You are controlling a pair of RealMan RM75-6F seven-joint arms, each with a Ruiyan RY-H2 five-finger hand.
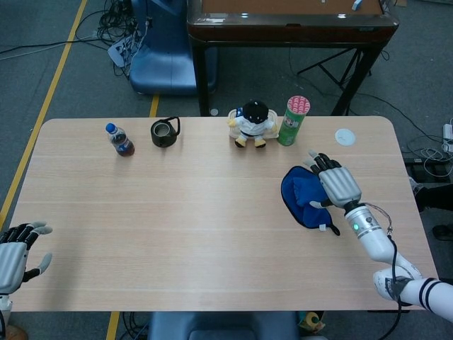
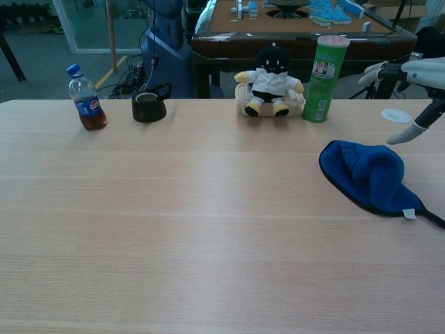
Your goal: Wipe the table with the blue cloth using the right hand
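Observation:
The blue cloth (image 1: 301, 197) (image 2: 367, 175) lies crumpled on the wooden table (image 1: 177, 234) at its right side, a small white tag at its near edge. My right hand (image 1: 335, 183) (image 2: 411, 80) hovers just above and to the right of the cloth with its fingers spread, holding nothing. My left hand (image 1: 15, 253) rests open off the table's front left corner, seen only in the head view.
Along the table's far edge stand a small cola bottle (image 1: 120, 139), a black mug (image 1: 164, 132), a plush toy (image 1: 253, 122) and a green snack can (image 1: 291, 120). A white disc (image 1: 345, 137) lies near the far right corner.

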